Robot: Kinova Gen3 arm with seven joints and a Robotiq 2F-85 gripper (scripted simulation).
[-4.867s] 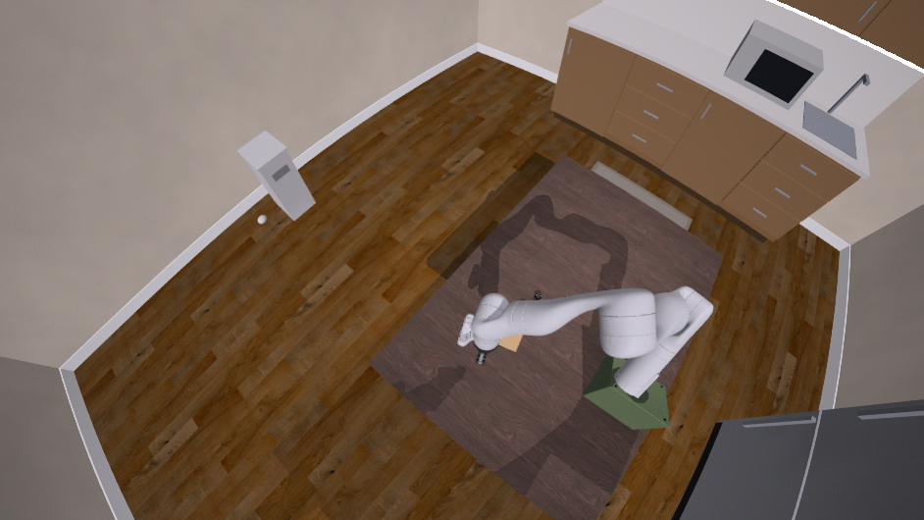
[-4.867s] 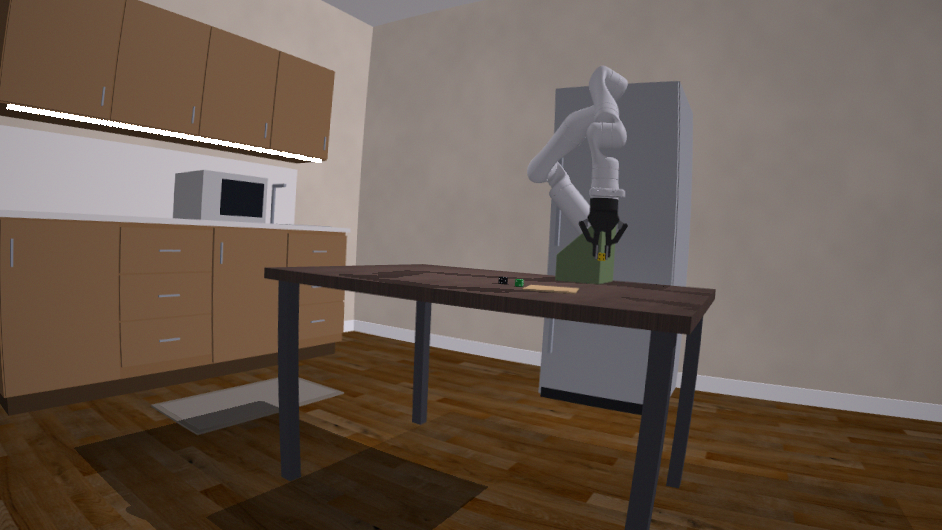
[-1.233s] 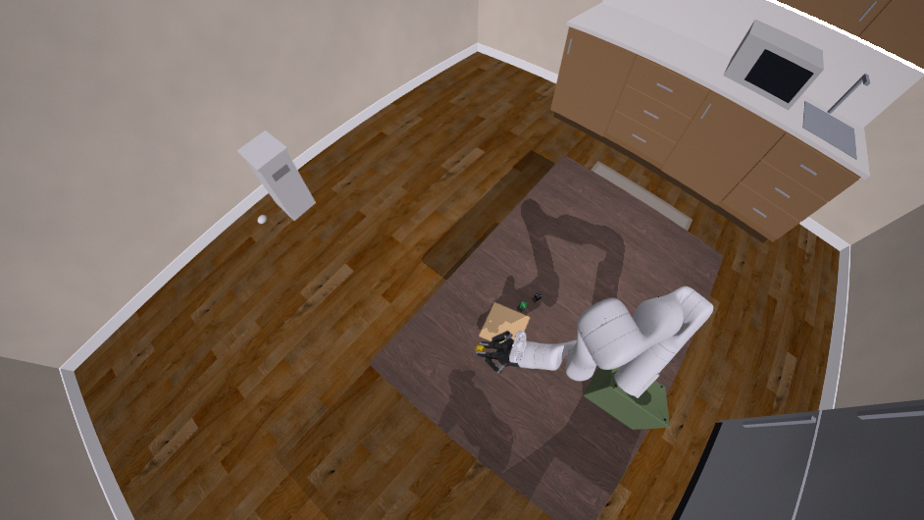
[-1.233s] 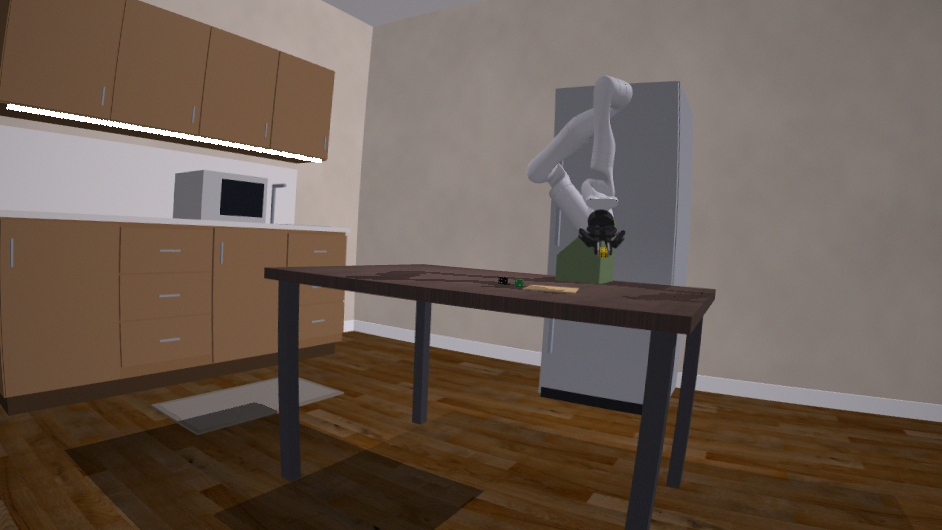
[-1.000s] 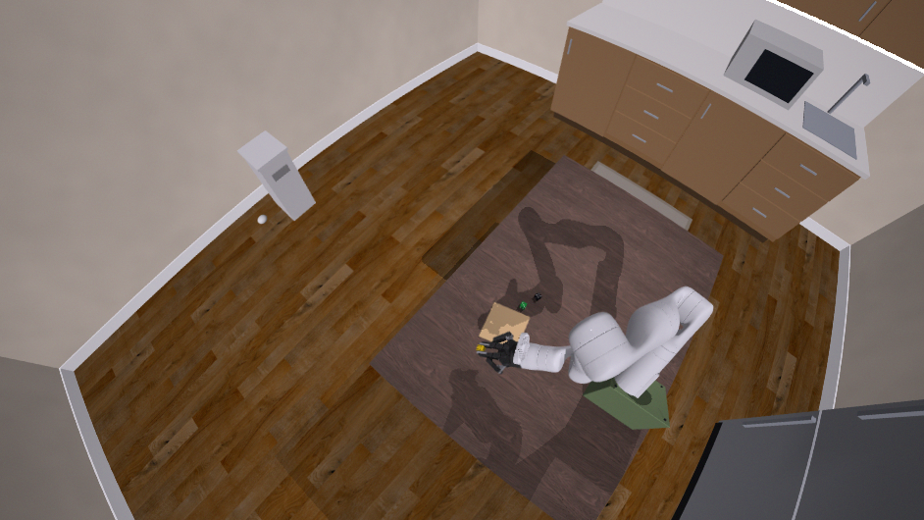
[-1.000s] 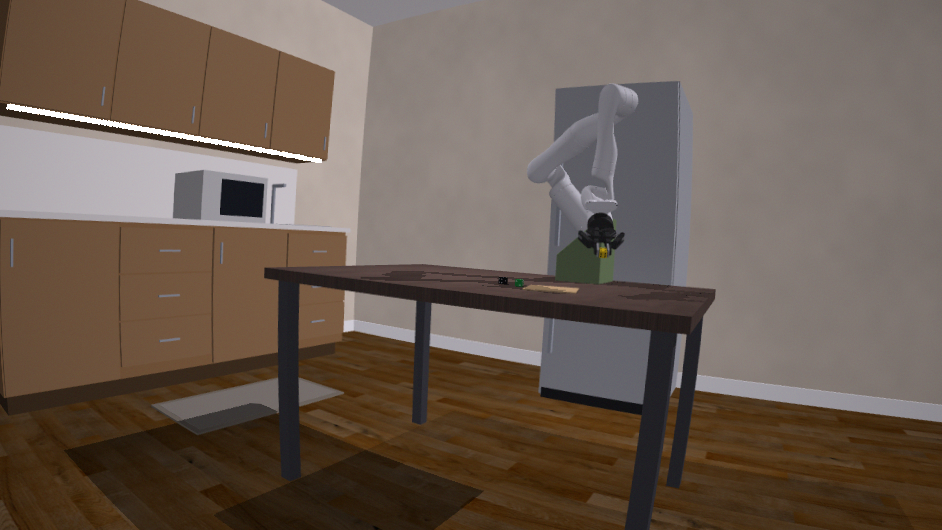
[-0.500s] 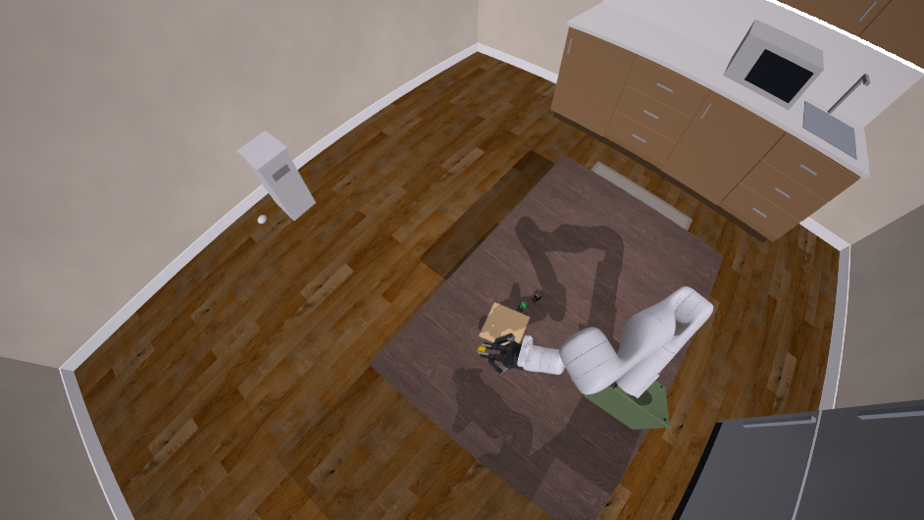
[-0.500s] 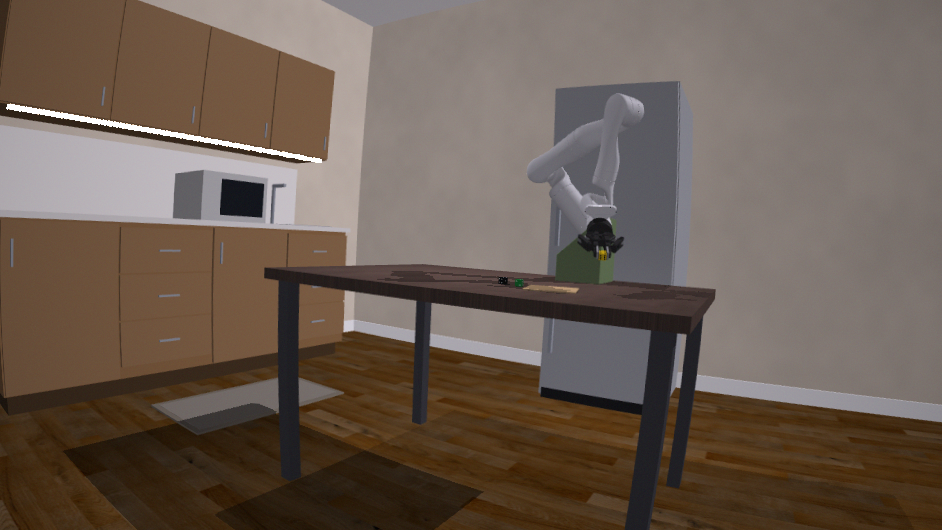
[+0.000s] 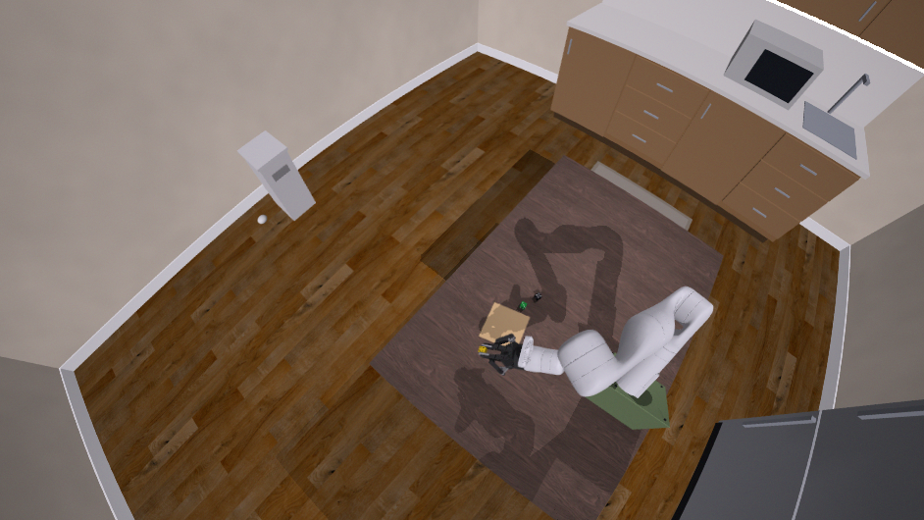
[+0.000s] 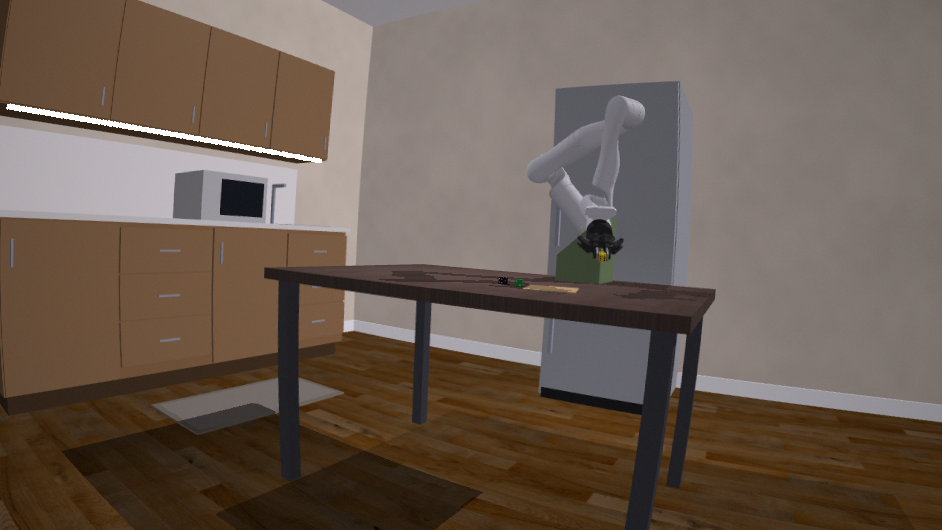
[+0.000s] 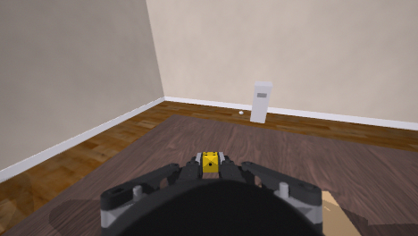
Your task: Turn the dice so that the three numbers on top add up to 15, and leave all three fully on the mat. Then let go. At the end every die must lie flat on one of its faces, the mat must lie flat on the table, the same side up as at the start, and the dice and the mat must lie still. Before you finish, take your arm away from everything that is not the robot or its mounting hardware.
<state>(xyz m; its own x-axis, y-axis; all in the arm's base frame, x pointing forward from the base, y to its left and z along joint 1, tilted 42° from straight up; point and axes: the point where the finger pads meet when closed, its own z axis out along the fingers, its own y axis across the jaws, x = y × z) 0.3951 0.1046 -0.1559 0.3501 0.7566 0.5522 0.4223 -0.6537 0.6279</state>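
My gripper (image 11: 210, 159) is shut on a yellow die (image 11: 210, 161), with a one-pip face toward the wrist camera. In the overhead view the gripper (image 9: 488, 351) holds the yellow die (image 9: 482, 349) above the table, just off the near corner of the tan mat (image 9: 503, 322). In the side view the die (image 10: 602, 255) hangs well above the table, with the mat (image 10: 552, 288) flat below. A green die (image 9: 522, 303) lies on the table at the mat's far corner. A black die (image 9: 537, 295) lies on the table a little beyond it. Both also show in the side view, the green die (image 10: 519, 283) and the black die (image 10: 503, 280).
The arm's green base (image 9: 636, 402) stands on the dark table (image 10: 487, 290) near its edge. A fridge (image 10: 619, 237) stands behind the table, and cabinets with a microwave (image 10: 220, 195) line the wall. A white box (image 11: 262, 101) stands on the floor by the far wall.
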